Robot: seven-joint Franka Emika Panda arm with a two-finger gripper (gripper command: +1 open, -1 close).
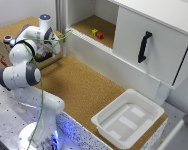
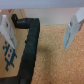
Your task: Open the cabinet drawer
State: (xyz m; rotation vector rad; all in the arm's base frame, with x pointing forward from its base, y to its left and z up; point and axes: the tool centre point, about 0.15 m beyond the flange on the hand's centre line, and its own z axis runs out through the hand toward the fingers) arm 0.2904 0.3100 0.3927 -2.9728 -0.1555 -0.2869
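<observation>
From the exterior view's left, I saw one white Franka arm [image 1: 29, 75] folded over the cork-topped counter [image 1: 84, 90], its gripper [image 1: 43, 54] hanging near a cardboard box [image 1: 1, 50] at the counter's far left edge. In the wrist view the two pale fingers [image 2: 71, 31] stood wide apart with nothing held between them, cork surface showing in the gap, and one black ribbed strip [image 2: 30, 47] ran beside the printed cardboard.

Moving rightward, I counted two small blocks on the cabinet's cork-lined shelf: one yellow-green block [image 1: 94, 32] and one red block [image 1: 99, 35], just beside each other.

The large white boxy cabinet [image 1: 119, 60] filled the exterior view's upper right, well apart from the gripper. Its single white front panel [image 1: 154, 42] carried one black bar handle [image 1: 144, 46], set upright.

Nearest the exterior view's lower right lay one shallow white plastic tray [image 1: 106, 127] on the counter.
</observation>
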